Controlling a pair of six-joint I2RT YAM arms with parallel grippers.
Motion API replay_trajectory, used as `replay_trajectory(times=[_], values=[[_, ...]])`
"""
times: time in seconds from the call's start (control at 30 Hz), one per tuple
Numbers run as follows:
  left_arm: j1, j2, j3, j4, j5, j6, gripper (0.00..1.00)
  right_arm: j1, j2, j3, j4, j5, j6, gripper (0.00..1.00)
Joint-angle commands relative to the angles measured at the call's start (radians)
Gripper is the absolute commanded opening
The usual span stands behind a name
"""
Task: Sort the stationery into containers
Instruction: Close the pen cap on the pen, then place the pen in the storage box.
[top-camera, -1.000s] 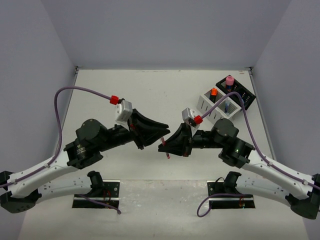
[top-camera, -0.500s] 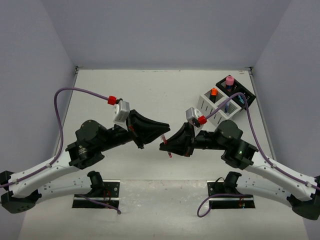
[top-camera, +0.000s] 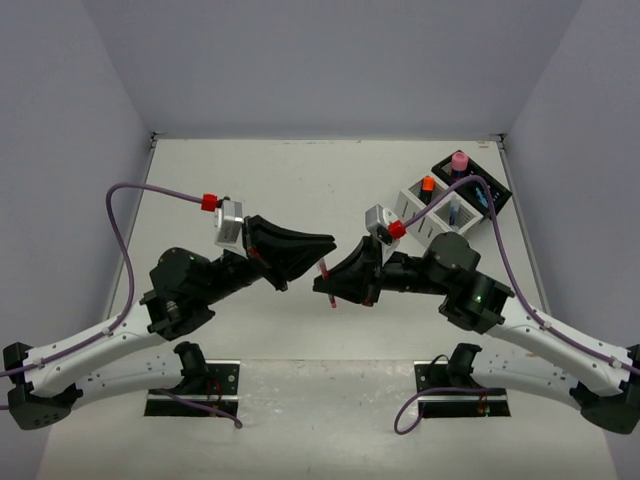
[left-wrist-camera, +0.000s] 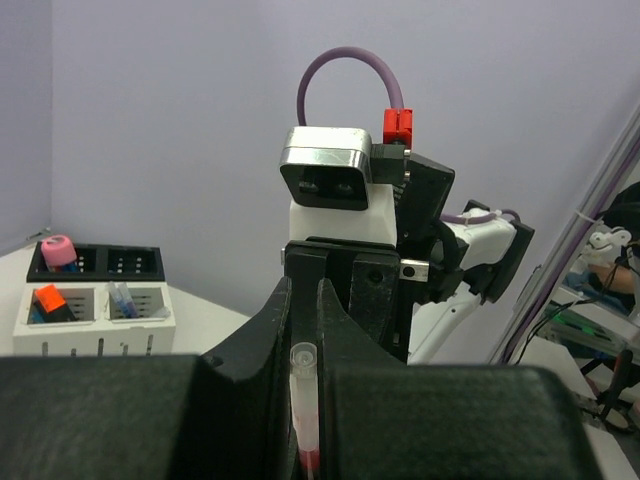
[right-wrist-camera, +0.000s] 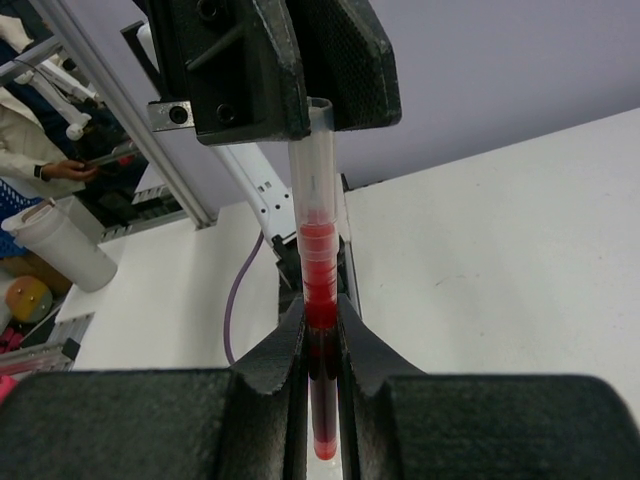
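A red pen with a clear cap is held in the air between both grippers at mid-table. My left gripper is shut on its clear cap end, seen between the jaws in the left wrist view. My right gripper is shut on its red barrel. The white two-compartment organiser holds an orange highlighter and blue pens. The black organiser behind it holds a stubby pink cylinder.
Both organisers stand at the far right, near the right wall; they also show in the left wrist view, white in front of black. Purple cables arch over both wrists. Grey walls close three sides.
Both grippers, still joined on the red pen, have shifted slightly toward the far side. The left wrist has drawn back a little to the left.
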Motion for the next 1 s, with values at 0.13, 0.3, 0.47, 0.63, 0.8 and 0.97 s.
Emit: replay_trajectory(times=[0.13,0.3,0.47,0.63,0.8,0.97], values=[[-0.022,0.047,0.101,-0.217,0.053,0.011,0.0,-0.017,0.138,0.004,0.26,0.057,0.041,0.0],[-0.022,0.042,0.131,-0.23,0.009,0.025,0.19,-0.017,0.129,-0.019,0.243,0.12,0.03,0.0],[-0.022,-0.031,0.165,-0.34,-0.235,0.011,0.97,-0.028,0.08,-0.076,0.177,0.302,0.015,0.0],[-0.022,-0.11,0.219,-0.552,-0.651,-0.061,1.0,-0.043,0.066,-0.103,0.084,0.537,-0.006,0.0],[-0.022,-0.119,0.269,-0.9,-0.948,-0.138,1.0,-0.196,0.027,-0.102,-0.048,0.789,-0.04,0.0],[-0.022,-0.067,0.31,-1.367,-1.018,-0.257,1.0,-0.513,0.043,-0.078,-0.123,0.967,-0.044,0.0]])
